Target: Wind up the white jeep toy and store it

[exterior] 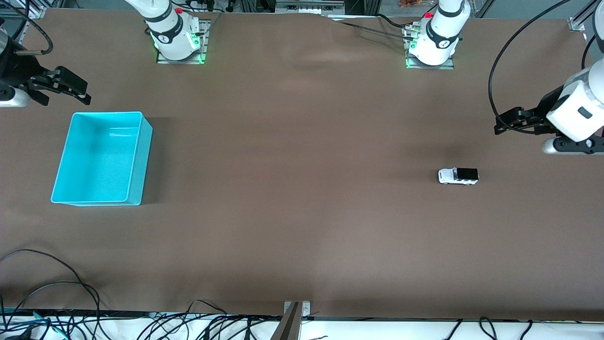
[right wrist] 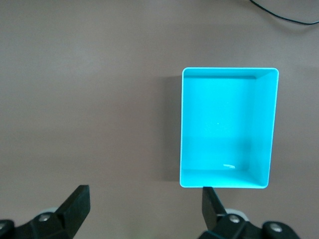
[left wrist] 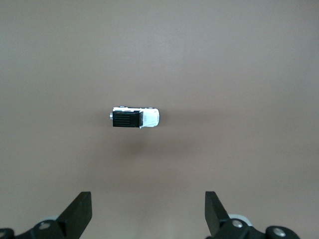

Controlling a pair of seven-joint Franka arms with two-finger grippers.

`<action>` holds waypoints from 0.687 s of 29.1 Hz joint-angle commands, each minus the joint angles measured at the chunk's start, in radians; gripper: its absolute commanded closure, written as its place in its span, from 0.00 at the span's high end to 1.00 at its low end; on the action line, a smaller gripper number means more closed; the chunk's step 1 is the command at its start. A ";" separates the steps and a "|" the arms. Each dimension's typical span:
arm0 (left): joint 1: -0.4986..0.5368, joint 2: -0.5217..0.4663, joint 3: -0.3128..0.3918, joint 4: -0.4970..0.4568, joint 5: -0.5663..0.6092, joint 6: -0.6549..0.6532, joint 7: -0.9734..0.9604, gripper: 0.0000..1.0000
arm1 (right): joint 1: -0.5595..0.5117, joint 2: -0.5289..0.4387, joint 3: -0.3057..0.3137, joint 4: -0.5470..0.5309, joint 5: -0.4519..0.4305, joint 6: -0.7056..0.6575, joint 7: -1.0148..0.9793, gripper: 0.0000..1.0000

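The white jeep toy (exterior: 458, 176) sits on the desk (exterior: 302, 212) near the wide-spread left claw (exterior: 507, 122), while the right claw (exterior: 78, 92), also wide, waits over the desk's other end.

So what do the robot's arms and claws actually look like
Both arms are glossy white with black joint bands. The left claw and right claw are black, each with two wedge-shaped fingers. The bases sit on metal plates lit green, with red buttons. A black cable loops to the left wrist.
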 commanded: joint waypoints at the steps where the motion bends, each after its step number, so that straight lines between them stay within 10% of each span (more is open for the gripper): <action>1: 0.000 0.038 -0.005 0.029 0.012 -0.011 0.040 1.00 | -0.003 -0.012 -0.002 -0.009 0.016 -0.001 -0.001 1.00; 20: 0.017 0.089 -0.002 0.029 0.078 -0.007 0.632 1.00 | -0.003 -0.012 -0.002 -0.009 0.016 -0.001 -0.001 1.00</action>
